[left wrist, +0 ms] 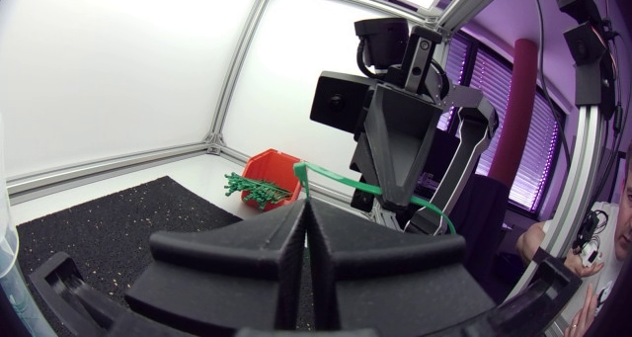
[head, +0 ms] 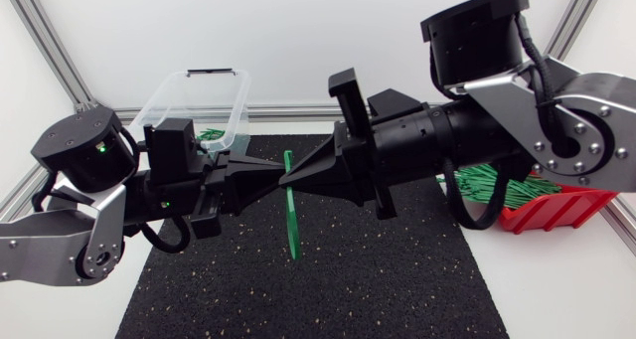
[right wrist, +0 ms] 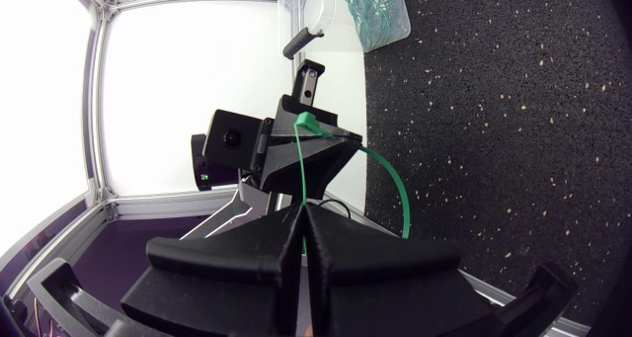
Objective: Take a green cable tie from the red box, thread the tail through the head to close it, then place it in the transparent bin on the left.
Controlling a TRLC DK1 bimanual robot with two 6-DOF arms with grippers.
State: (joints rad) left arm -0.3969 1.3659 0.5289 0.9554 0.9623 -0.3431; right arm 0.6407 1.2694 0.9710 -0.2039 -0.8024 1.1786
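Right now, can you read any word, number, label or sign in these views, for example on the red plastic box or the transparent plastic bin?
None: no text can be read in any view.
The red plastic box, the transparent plastic bin, the thin green cable tie, the matte black left gripper and right gripper show no print.

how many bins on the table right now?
2. The transparent bin is at the back left; the red box is at the right, partly hidden under the right arm. The arms could hide something small.
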